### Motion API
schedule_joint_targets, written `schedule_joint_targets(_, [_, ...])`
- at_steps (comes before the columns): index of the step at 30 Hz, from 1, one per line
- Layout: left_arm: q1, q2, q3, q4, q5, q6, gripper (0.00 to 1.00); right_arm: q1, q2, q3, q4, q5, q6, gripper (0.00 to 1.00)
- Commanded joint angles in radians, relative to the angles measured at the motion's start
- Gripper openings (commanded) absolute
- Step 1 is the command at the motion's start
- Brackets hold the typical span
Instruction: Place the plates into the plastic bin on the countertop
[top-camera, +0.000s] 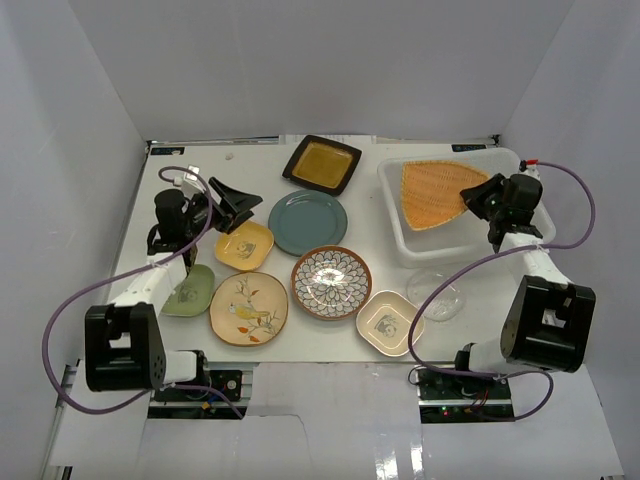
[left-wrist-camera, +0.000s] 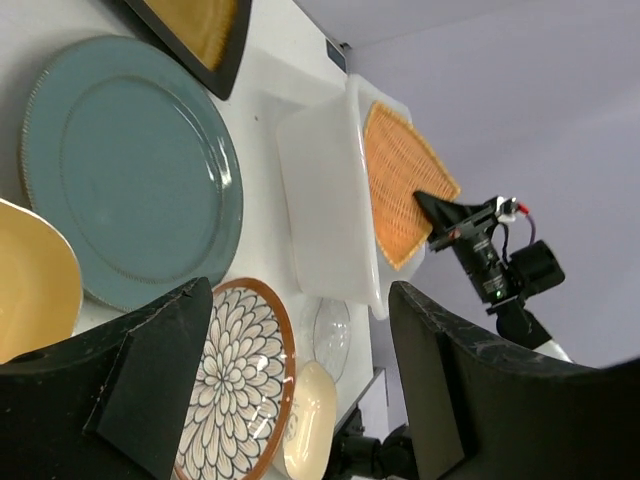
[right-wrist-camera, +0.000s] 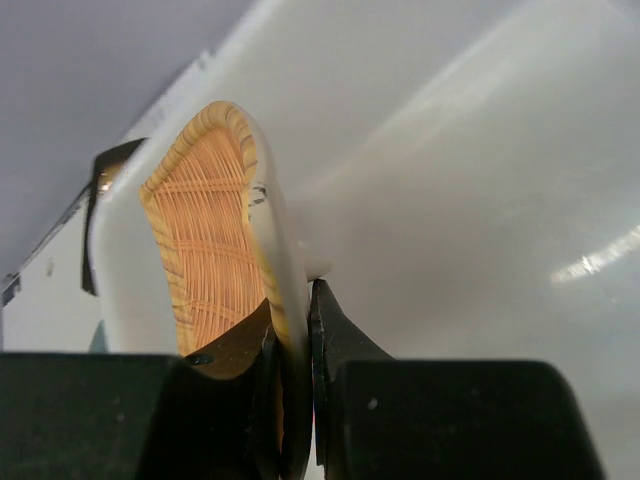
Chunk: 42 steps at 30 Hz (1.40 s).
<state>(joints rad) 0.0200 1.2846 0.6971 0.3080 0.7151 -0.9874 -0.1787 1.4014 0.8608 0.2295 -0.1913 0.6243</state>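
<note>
The right gripper (top-camera: 468, 200), clenched on the orange woven plate (top-camera: 432, 195), holds it tilted in the translucent white plastic bin (top-camera: 450, 248) on the white countertop (top-camera: 190, 175) — lowering and letting go looks next — while the left gripper (top-camera: 238, 205) hangs released near the small yellow plate (top-camera: 244, 245).

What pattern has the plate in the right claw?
The plate has an orange woven-wicker pattern; top external view shows it best.

Left claw (top-camera: 252, 210) wide apart; right claw (top-camera: 465, 197) pinched closed.

On the countertop (top-camera: 250, 165) lie the bin (top-camera: 440, 250), far right, a dark square plate (top-camera: 322, 164), and teal (top-camera: 308, 222), yellow (top-camera: 244, 245), green (top-camera: 190, 292), bird (top-camera: 249, 308), flower (top-camera: 331, 282), panda (top-camera: 389, 322) and glass (top-camera: 437, 295) ones.
</note>
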Motion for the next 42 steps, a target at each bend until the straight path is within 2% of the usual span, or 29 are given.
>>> schedule_joint_targets(1, [-0.006, 0.091, 0.09, 0.008, -0.074, -0.016, 0.81, -0.028, 0.014, -0.011, 0.064, 0.015, 0.014, 0.08])
schedule_joint_targets(7, [-0.046, 0.336, 0.324, -0.141, -0.193, 0.097, 0.8, -0.042, 0.128, 0.064, -0.02, 0.021, -0.06, 0.08])
schedule_joint_targets(8, [-0.049, 0.429, 0.372, -0.176, -0.222, 0.124, 0.8, -0.042, 0.146, 0.081, -0.041, 0.02, -0.07, 0.13])
schedule_joint_targets(9, [-0.054, 0.48, 0.489, -0.261, -0.23, 0.151, 0.8, -0.042, 0.172, 0.099, -0.059, 0.018, -0.09, 0.21])
schedule_joint_targets(10, [-0.058, 0.534, 0.554, -0.308, -0.241, 0.209, 0.8, -0.042, 0.18, 0.113, -0.074, 0.029, -0.115, 0.35])
schedule_joint_targets(11, [-0.063, 0.639, 0.626, -0.37, -0.256, 0.237, 0.8, -0.044, 0.183, 0.13, -0.088, 0.033, -0.123, 0.64])
schedule_joint_targets(12, [-0.069, 0.691, 0.766, -0.462, -0.258, 0.263, 0.8, -0.042, 0.182, 0.133, -0.093, 0.062, -0.127, 0.76])
schedule_joint_targets(13, [-0.071, 0.74, 0.838, -0.51, -0.255, 0.285, 0.8, -0.042, 0.176, 0.136, -0.101, 0.062, -0.13, 0.88])
schedule_joint_targets(14, [-0.071, 0.787, 0.908, -0.552, -0.255, 0.324, 0.8, -0.042, 0.166, 0.139, -0.108, 0.116, -0.127, 0.93])
schedule_joint_targets(15, [-0.071, 0.859, 1.014, -0.604, -0.258, 0.338, 0.8, -0.042, 0.157, 0.138, -0.107, 0.147, -0.126, 0.9])
schedule_joint_targets(18, [-0.071, 0.968, 1.133, -0.644, -0.246, 0.369, 0.8, -0.042, 0.131, 0.155, -0.108, 0.24, -0.123, 0.9])
schedule_joint_targets(22, [-0.071, 1.128, 1.379, -0.731, -0.171, 0.403, 0.81, -0.042, 0.123, 0.178, -0.128, 0.347, -0.138, 0.9])
schedule_joint_targets(24, [-0.071, 1.173, 1.412, -0.731, -0.131, 0.401, 0.81, -0.042, 0.101, 0.167, -0.124, 0.366, -0.149, 0.9])
schedule_joint_targets(27, [-0.077, 1.246, 1.473, -0.721, -0.059, 0.395, 0.81, -0.044, 0.068, 0.159, -0.105, 0.336, -0.164, 0.91])
schedule_joint_targets(32, [-0.092, 1.337, 1.552, -0.647, 0.033, 0.325, 0.81, -0.036, 0.012, 0.113, -0.027, 0.158, -0.153, 1.0])
schedule_joint_targets(34, [-0.097, 1.355, 1.564, -0.595, 0.047, 0.284, 0.8, -0.028, -0.008, 0.087, -0.012, 0.1, -0.134, 0.93])
schedule_joint_targets(41, [-0.155, 1.446, 1.635, -0.498, 0.06, 0.221, 0.71, 0.047, -0.053, 0.029, 0.036, 0.039, -0.106, 0.89])
schedule_joint_targets(42, [-0.158, 1.456, 1.631, -0.488, 0.049, 0.214, 0.66, 0.068, -0.054, 0.03, 0.036, 0.041, -0.112, 0.89])
